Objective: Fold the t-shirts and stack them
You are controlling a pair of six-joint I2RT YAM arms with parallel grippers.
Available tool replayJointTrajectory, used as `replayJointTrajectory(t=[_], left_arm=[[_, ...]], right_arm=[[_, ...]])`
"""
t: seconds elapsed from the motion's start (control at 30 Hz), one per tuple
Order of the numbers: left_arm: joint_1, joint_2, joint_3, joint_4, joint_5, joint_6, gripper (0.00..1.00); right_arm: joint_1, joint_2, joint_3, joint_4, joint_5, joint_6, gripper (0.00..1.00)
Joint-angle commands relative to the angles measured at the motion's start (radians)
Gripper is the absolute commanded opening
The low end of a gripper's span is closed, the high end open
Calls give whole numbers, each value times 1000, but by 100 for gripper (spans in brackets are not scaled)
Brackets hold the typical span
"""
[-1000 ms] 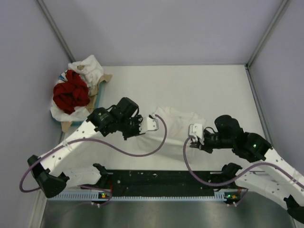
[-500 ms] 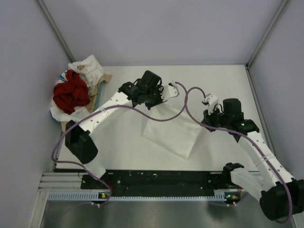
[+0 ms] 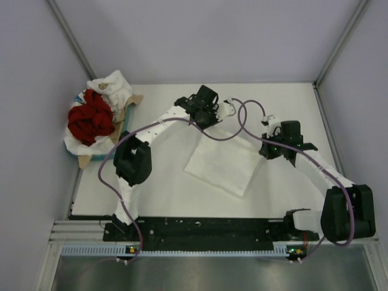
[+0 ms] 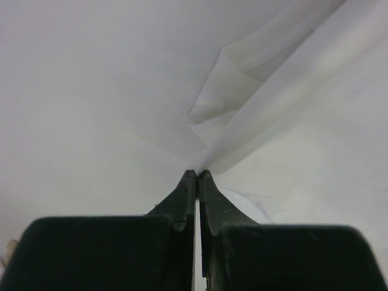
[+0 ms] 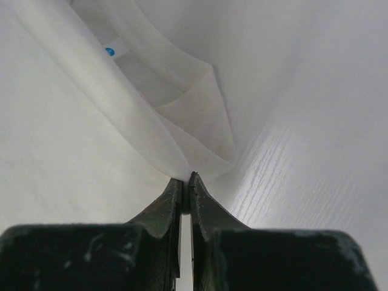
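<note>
A white t-shirt [image 3: 223, 162] lies partly folded in the middle of the table. My left gripper [image 3: 213, 124] is shut on its far left corner; the left wrist view shows the cloth [image 4: 242, 115] pinched at the closed tips [image 4: 197, 174]. My right gripper [image 3: 265, 148] is shut on its far right corner; the right wrist view shows the folded hem [image 5: 188, 115] pinched at the tips [image 5: 186, 177], with a small blue dot on a label [image 5: 110, 51]. More white and deep red t-shirts [image 3: 91, 119] are heaped at the far left.
The heap of shirts lies in a teal-rimmed tray [image 3: 121, 128] lined with cardboard at the table's left edge. Grey walls enclose the table on the left, back and right. A black rail [image 3: 206, 227] runs along the near edge.
Both grippers have carried the shirt's edge from the near side to the far side of the table, folding the cloth over. The arms are now stretched out far.
</note>
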Motion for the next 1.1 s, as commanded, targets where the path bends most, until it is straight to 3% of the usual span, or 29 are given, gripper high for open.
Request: replayJointTrajectory(t=[0.0, 0.17, 0.2, 0.23, 0.3, 0.4, 0.47, 0.53, 0.6, 0.77, 0.9, 1.07], left_arm=[[20, 49, 67, 57, -50, 9, 0], [18, 121, 107, 59, -72, 17, 0], [20, 139, 115, 65, -79, 15, 4], [17, 152, 123, 77, -83, 11, 19], [20, 175, 138, 128, -171, -3, 39], [27, 221, 202, 151, -254, -6, 50], [44, 247, 297, 96, -268, -41, 50], [53, 222, 290, 56, -241, -78, 50], [52, 154, 185, 66, -204, -104, 50], [50, -57, -93, 140, -14, -198, 50], [49, -124, -199, 129, 107, -267, 52], [54, -160, -276, 152, 147, -367, 54]], right_arm=[[-37, 85, 52, 24, 100, 13, 0], [-54, 186, 92, 30, 113, 25, 0], [-52, 210, 104, 30, 135, 36, 0], [-54, 233, 119, 28, 158, 46, 5], [-60, 286, 152, 33, 196, 69, 16], [-80, 329, 231, 39, 282, 121, 29], [-84, 343, 299, -7, 368, 190, 30], [-84, 327, 343, -80, 364, 227, 32], [-83, 291, 337, -131, 355, 310, 35], [-84, 200, 201, -131, 168, 520, 45], [-86, 172, 91, -68, 101, 611, 54], [-84, 235, 9, 24, 37, 637, 54]])
